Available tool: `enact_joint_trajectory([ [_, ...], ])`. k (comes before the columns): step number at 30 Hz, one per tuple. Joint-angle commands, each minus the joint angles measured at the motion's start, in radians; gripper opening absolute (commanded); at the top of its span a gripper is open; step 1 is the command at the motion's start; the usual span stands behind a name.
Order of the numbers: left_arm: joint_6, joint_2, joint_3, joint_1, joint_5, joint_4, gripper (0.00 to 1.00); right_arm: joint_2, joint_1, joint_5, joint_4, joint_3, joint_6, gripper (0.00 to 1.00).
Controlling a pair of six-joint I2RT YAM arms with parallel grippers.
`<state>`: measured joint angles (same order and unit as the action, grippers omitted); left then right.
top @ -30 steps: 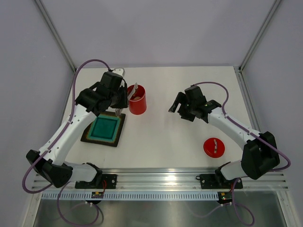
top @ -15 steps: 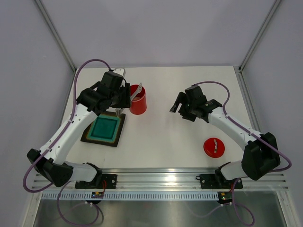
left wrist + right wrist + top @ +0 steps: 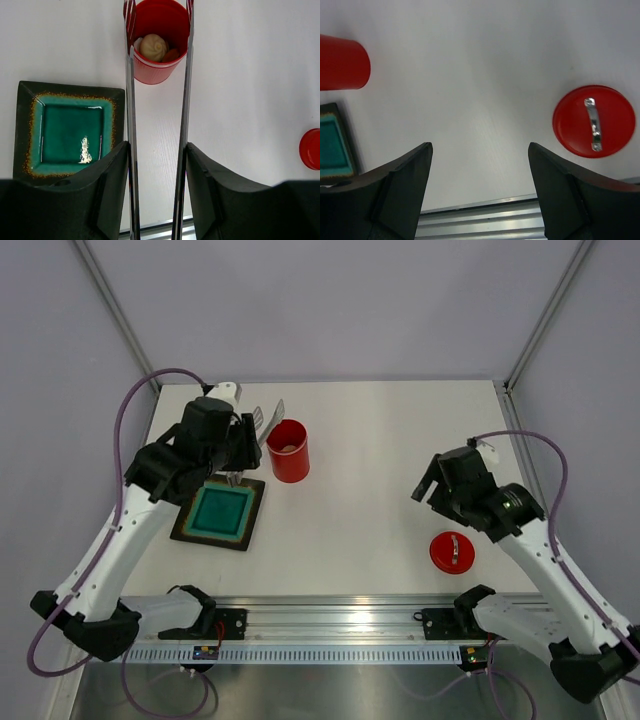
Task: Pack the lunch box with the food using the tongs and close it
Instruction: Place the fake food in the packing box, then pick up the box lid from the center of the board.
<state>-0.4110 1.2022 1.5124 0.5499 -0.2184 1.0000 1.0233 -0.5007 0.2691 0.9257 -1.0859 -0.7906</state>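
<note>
The left gripper [image 3: 156, 150] is clamped on the tongs [image 3: 131, 100]. From its wrist camera, the open lunch box [image 3: 155, 75] stands at twelve o'clock, with a tong tip at either side of the rim and food [image 3: 153, 46] inside. The right gripper [image 3: 479, 147] hangs with its fingers wide apart. The lid [image 3: 570, 125] lies flat at three o'clock in its wrist view.

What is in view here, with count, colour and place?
lunch box: one, red, open, far left, beside the tray
food: at least two pieces, cream-white and orange, inside the lunch box
lid: one, red, silver handle, near right on the table
tongs: one, silvery, in the left gripper, tips near the lunch box
tray: one, black with teal mat, left
table: one, white
left gripper: one, black, shut on the tongs
right gripper: one, black, open, above the table near the lid
</note>
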Motion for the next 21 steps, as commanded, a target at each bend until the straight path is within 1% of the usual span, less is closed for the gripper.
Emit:
enact_joint_trajectory([
  [1, -0.002, -0.059, 0.019, 0.002, -0.044, -0.041, 0.5, -0.112, 0.004, 0.18, 0.336, -0.006, -0.131, 0.86],
  [2, -0.006, -0.073, 0.008, 0.004, -0.045, -0.044, 0.5, -0.15, 0.004, 0.189, 0.429, -0.002, -0.162, 0.86],
  [4, -0.011, -0.087, -0.003, 0.002, -0.055, -0.052, 0.5, -0.193, 0.004, 0.209, 0.546, 0.017, -0.258, 0.86],
  [7, -0.011, -0.108, -0.018, 0.002, -0.075, -0.058, 0.5, -0.247, 0.004, 0.208, 0.599, 0.076, -0.369, 0.87],
  [11, -0.008, -0.124, -0.041, -0.001, -0.105, -0.069, 0.51, -0.266, 0.005, 0.202, 0.566, 0.113, -0.407, 0.86],
  [15, -0.011, -0.115, -0.057, -0.027, -0.113, -0.06, 0.51, -0.212, 0.005, 0.194, 0.527, 0.135, -0.412, 0.83],
  [19, -0.011, -0.108, -0.064, -0.112, -0.05, -0.06, 0.51, -0.134, 0.011, 0.196, 0.495, 0.168, -0.437, 0.84],
  [21, -0.006, -0.113, -0.07, -0.122, -0.03, -0.072, 0.51, -0.126, 0.016, 0.188, 0.457, 0.207, -0.447, 0.84],
])
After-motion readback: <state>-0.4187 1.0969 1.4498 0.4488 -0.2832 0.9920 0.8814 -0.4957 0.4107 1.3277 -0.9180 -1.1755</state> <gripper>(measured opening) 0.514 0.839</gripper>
